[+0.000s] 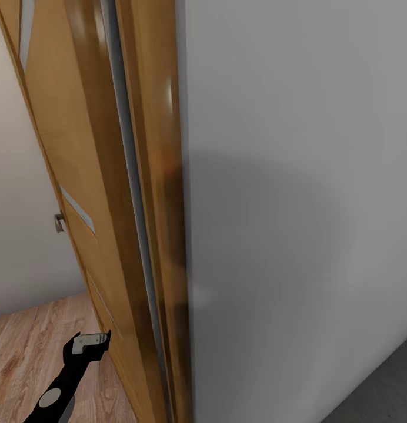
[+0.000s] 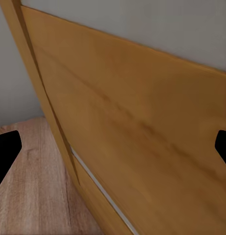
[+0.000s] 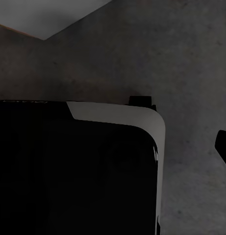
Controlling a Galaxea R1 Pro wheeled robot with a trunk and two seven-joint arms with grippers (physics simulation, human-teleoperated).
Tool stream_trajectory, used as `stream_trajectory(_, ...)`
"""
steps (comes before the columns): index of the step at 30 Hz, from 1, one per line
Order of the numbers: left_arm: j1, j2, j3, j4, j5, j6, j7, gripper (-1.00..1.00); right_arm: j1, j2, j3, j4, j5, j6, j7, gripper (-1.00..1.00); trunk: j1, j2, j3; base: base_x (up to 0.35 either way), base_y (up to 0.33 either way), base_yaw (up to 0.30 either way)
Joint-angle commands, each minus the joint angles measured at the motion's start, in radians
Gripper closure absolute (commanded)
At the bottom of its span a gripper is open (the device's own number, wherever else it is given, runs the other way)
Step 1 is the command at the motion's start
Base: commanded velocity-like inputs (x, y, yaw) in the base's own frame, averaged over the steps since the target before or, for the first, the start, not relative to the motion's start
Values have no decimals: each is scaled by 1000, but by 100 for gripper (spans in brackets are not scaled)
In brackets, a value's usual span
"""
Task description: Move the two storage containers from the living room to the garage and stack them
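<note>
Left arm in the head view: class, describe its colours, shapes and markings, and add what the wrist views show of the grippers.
The left arm is glossy black with a round grey disc set into its side. Its left gripper has a black base and a light grey, angular bracket. In the left wrist view the fingertips appear as plain black wedges. The right wrist view shows a black fingertip and a black body with a rounded grey-white edge.

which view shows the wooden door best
The head view: the wooden door runs nearly top to bottom there, with its handle, glass strips and the frame edge against the grey wall. The left wrist view gives a close stretch of its lower panel. The right wrist view looks at dark concrete floor.
</note>
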Motion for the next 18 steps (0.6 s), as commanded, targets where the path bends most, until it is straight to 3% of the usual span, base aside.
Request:
stream_trajectory(1, -1, -1, 1, 0, -2, -3, -11, -100, -1, 0, -5, 1, 0, -3, 5, -100, 0, -1, -1, -33, 0, 0)
stream_trajectory(7, -1, -1, 1, 0, -2, -3, -11, -100, -1, 0, -5, 1, 0, -3, 5, -100, 0, -1, -1, -132, 0, 0)
stream_trajectory(18, -1, -1, 1, 0, -2, -3, -11, -100, -1, 1, -5, 1, 0, -3, 5, -100, 0, -1, -1, -10, 0, 0)
